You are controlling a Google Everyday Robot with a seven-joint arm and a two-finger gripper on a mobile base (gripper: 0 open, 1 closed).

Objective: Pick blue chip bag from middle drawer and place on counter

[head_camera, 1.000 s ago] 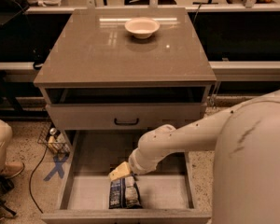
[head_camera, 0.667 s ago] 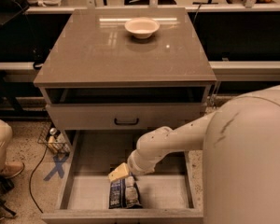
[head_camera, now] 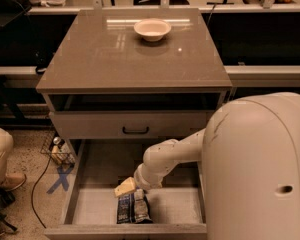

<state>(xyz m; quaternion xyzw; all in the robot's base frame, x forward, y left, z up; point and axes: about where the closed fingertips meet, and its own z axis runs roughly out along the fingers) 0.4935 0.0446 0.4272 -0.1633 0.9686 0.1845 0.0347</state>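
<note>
Dark-blue foil of the chip bag [head_camera: 132, 208] shows near the front of the open middle drawer [head_camera: 176, 207], lying flat on its grey floor. The gripper [head_camera: 126, 187] is low inside the drawer, at the bag's upper end; whether it is open or closed I cannot tell. On the counter [head_camera: 115, 59] stands a white bowl [head_camera: 152, 29].

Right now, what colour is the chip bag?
The chip bag is dark blue with white, camera view; gripper at its top.
</note>
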